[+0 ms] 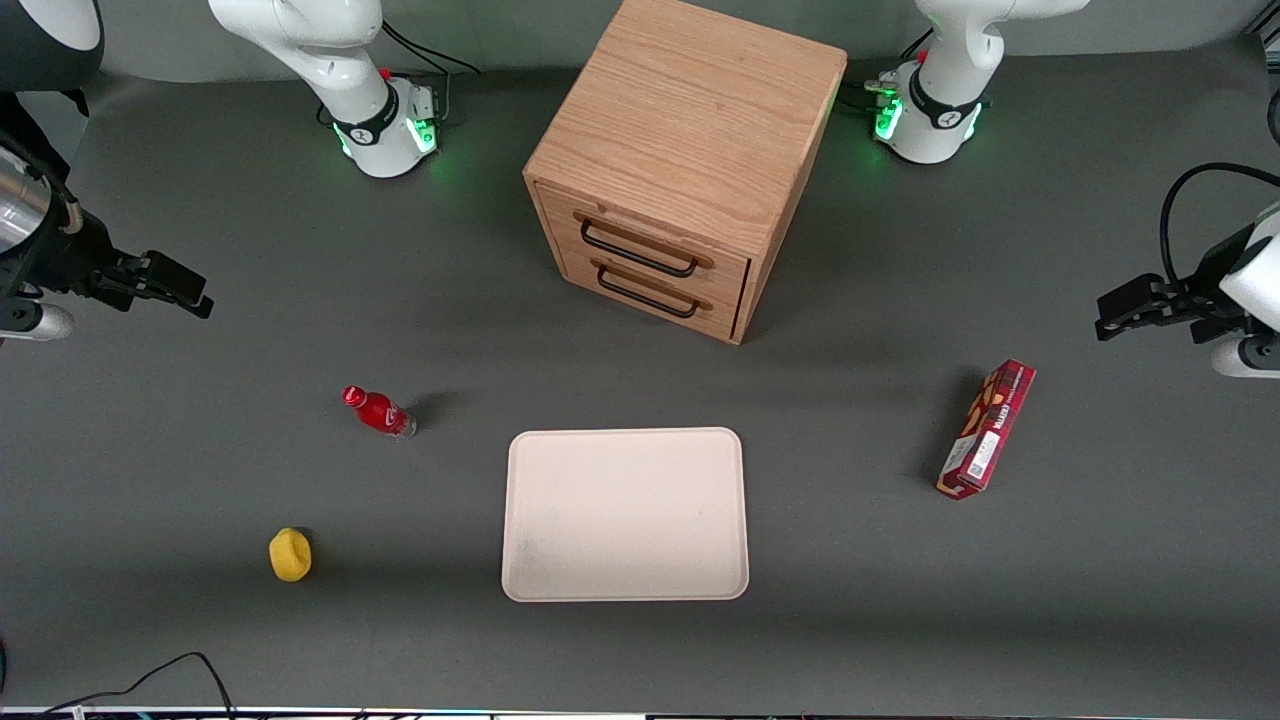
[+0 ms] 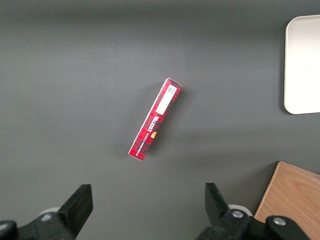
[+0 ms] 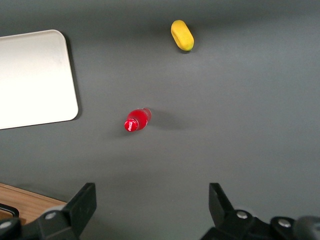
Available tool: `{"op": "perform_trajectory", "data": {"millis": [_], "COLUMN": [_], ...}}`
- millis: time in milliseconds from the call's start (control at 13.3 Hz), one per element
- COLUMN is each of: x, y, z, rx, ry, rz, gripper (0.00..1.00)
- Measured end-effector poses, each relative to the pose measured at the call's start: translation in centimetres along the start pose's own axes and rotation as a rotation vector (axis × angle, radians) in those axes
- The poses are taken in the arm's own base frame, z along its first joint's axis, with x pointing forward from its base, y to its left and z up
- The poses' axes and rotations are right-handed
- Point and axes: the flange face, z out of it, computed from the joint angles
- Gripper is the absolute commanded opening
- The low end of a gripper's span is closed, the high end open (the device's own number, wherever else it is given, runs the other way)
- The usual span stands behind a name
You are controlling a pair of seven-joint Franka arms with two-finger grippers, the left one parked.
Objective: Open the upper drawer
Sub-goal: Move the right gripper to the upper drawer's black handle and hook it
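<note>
Currently the hand (image 1: 185,290) hovers with its fingers spread apart and empty at the working arm's end of the counter (image 1: 200,640), well apart from the oak cabinet (image 1: 680,150). Its upper drawer (image 1: 645,245) sits shut, flush above the bottom drawer (image 1: 650,290). A red bottle (image 3: 136,120) lies below the hand.

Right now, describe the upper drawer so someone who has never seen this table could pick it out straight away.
Find the oak cabinet standing farther from the front camera than the pale tray. Its front carries two shallow drawers with black bar handles; the upper drawer is the topmost, directly above its twin, and shut. The gripper hangs open toward the working arm's end of the table, away from the cabinet.
</note>
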Motion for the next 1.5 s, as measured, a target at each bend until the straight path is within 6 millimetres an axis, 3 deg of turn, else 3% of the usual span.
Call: {"op": "perform_trajectory", "data": {"millis": [375,525,675,825,1125,1275,1500], "x": [-0.1,-0.3,-0.6,-1.5,-5.3,-6.5,-7.2], "y": [-0.1,-1.8,-6.6,-13.2,-25.3,-29.4,-33.3], "z": [0.0,0.2,1.0,2.0,4.6,6.9,11.5], "rx": [-0.001,0.001,0.009,0.029,0.144,0.210,0.285], "ry": [-0.003,-0.005,-0.004,-0.010,-0.014,-0.025,-0.052], "rz": [-0.007,-0.053,-0.148,-0.308,-0.664,-0.840,-1.084], "gripper": [1.00,1.00,1.00,1.00,1.00,1.00,1.00]}}
